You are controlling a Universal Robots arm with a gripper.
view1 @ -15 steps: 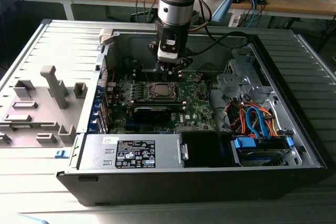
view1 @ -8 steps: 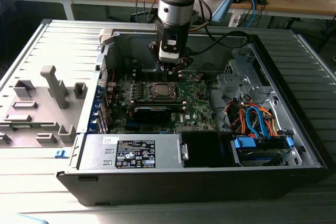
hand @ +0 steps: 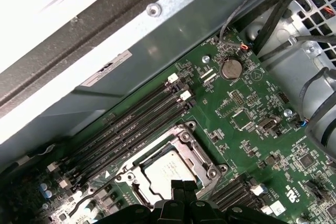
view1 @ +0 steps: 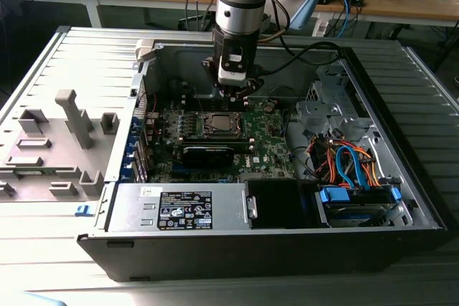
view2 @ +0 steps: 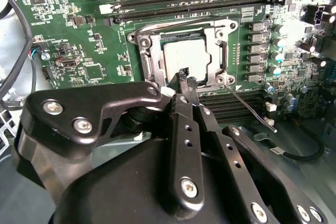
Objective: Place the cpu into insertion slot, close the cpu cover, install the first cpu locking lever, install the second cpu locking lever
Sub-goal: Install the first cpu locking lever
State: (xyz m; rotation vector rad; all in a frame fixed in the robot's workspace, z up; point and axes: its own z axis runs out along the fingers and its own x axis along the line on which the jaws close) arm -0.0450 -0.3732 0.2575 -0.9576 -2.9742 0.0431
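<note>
The cpu [view2: 186,56] lies flat in the insertion slot [view1: 219,125] on the green board, its pale face [hand: 167,171] showing through the window of the cpu cover [view2: 150,60]. The silver cover frame [hand: 200,154] lies down over the socket. A thin locking lever [view2: 247,106] sticks out slantwise from one socket corner, away from the frame. My gripper [view2: 187,78] hovers at the socket's edge, just above the board, fingers together with nothing visible between them. It hangs over the back of the socket in the exterior view [view1: 235,94] and appears in the first wrist view [hand: 184,184].
Black memory slots [hand: 131,124] run beside the socket. A long black card [view1: 208,154] lies in front of it, with the power supply [view1: 179,209] nearer. Cables and a drive bay [view1: 351,170] fill the exterior view's right. The case wall [hand: 157,40] stands close behind the board.
</note>
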